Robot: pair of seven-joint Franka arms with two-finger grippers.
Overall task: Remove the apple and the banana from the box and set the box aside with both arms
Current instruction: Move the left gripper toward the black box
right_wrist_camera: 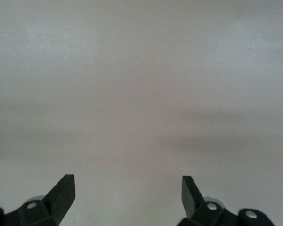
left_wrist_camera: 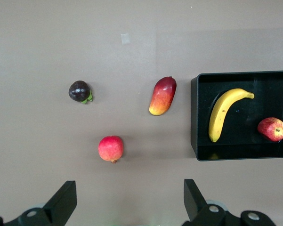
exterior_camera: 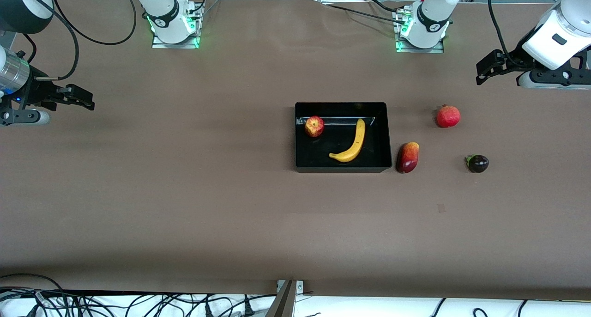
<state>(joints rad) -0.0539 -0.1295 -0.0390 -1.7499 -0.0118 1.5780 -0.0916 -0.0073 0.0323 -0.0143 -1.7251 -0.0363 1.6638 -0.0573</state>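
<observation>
The black box (exterior_camera: 390,137) sits mid-table. Inside it lie the speckled red-and-yellow apple (exterior_camera: 314,126) and the curved yellow banana (exterior_camera: 352,143). The left wrist view shows the box (left_wrist_camera: 194,117), the banana (left_wrist_camera: 222,114) and the apple (left_wrist_camera: 272,129) too. My left gripper (exterior_camera: 485,71) is open and empty, up in the air at the left arm's end of the table; in its wrist view the left gripper (left_wrist_camera: 130,200) frames the pomegranate. My right gripper (exterior_camera: 78,98) is open and empty, up at the right arm's end; the right gripper (right_wrist_camera: 128,195) sees only bare table.
Three other fruits lie on the table beside the box toward the left arm's end: a red-yellow mango (exterior_camera: 407,157) right by the box wall, a red pomegranate (exterior_camera: 448,116), and a dark purple mangosteen (exterior_camera: 478,163). Cables hang along the table's front edge.
</observation>
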